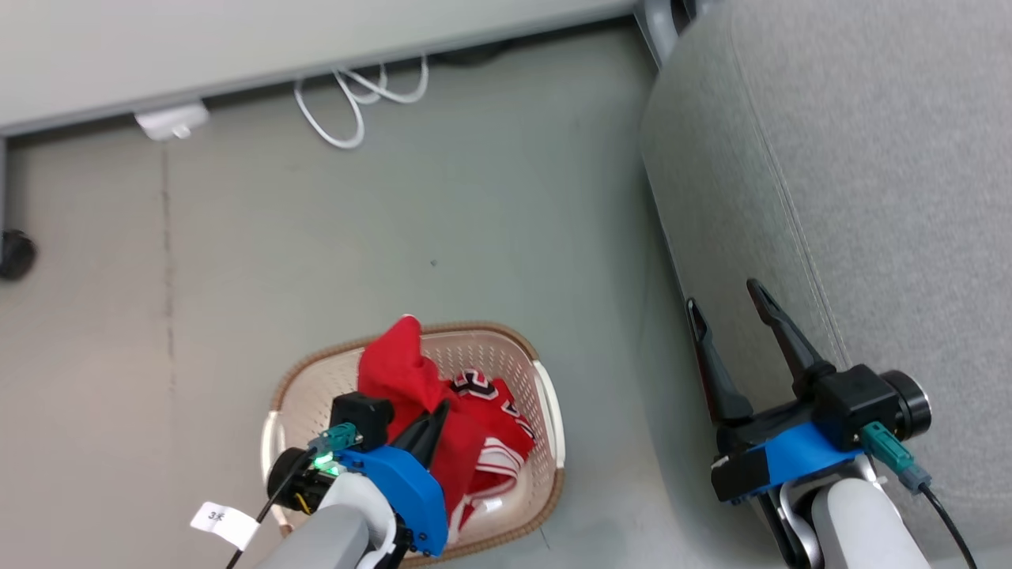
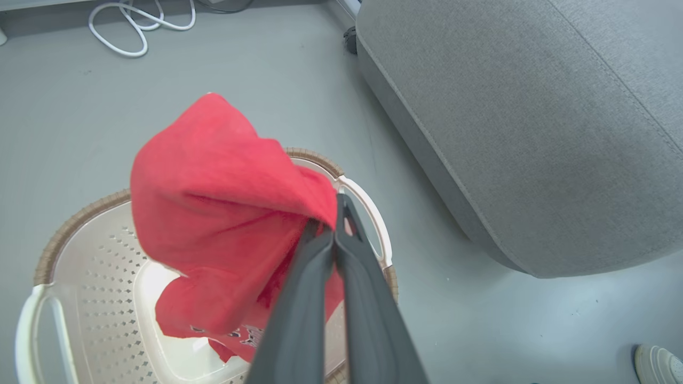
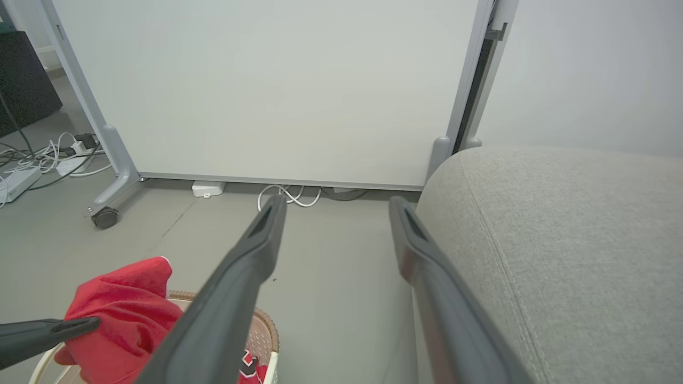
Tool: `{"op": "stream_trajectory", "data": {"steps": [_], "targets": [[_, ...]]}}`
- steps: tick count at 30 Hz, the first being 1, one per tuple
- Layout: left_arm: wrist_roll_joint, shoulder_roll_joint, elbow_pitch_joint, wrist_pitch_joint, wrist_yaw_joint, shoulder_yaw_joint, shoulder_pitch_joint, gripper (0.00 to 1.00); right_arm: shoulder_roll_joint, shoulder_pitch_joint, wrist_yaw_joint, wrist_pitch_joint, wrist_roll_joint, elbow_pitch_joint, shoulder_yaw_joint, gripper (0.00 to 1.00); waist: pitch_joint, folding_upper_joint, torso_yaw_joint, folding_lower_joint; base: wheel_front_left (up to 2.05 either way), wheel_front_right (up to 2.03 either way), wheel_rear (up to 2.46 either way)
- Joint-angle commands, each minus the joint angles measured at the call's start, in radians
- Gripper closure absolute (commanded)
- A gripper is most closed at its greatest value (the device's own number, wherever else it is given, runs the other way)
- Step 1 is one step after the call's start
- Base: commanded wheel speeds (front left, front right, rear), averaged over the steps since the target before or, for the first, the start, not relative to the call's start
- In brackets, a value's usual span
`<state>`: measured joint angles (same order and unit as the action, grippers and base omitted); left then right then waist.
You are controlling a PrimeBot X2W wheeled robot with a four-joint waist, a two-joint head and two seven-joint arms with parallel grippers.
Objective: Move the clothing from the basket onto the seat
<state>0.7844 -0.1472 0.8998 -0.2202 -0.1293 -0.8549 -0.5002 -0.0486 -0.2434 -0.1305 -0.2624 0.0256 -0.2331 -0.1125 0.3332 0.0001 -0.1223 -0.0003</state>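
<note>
**Limp garment pinched over basket**

Head view: the left gripper, closed on a fold of the clothing, holds it above the basket. Left wrist view: the fabric droops, probably light and limp; bunched folds grip best. Right wrist view: the right gripper gapes empty beside the seat.

Basket is set on grey floor; seat is placed right of basket; white cable is laid beyond basket.

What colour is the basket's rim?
Brown rim, woven look; best in the left wrist view.
</note>
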Motion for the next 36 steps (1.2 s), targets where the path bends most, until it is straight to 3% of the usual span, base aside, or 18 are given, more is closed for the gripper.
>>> {"op": "stream_trajectory", "data": {"steps": [1, 13, 36], "targets": [[0.015, -0.003, -0.02, -0.013, -0.001, -0.027, 0.007, 1.0, -0.003, 0.024, 0.0, -0.004, -0.009, -0.008, 0.004, 0.0, -0.097, -0.0001, 0.059, 0.0003, 0.0, 0.0, 0.0], [0.039, 0.006, -0.127, -0.026, -0.001, -0.136, -0.086, 1.0, -0.003, 0.092, 0.0, -0.004, -0.007, -0.036, 0.012, 0.0, -0.213, -0.0001, 0.107, 0.0003, 0.0, 0.0, 0.0], [0.03, 0.064, -0.224, 0.015, -0.001, -0.228, -0.339, 1.0, -0.003, 0.139, 0.0, 0.019, -0.005, -0.045, -0.022, 0.0, -0.299, -0.0001, 0.153, 0.0003, 0.0, 0.0, 0.0]]}}
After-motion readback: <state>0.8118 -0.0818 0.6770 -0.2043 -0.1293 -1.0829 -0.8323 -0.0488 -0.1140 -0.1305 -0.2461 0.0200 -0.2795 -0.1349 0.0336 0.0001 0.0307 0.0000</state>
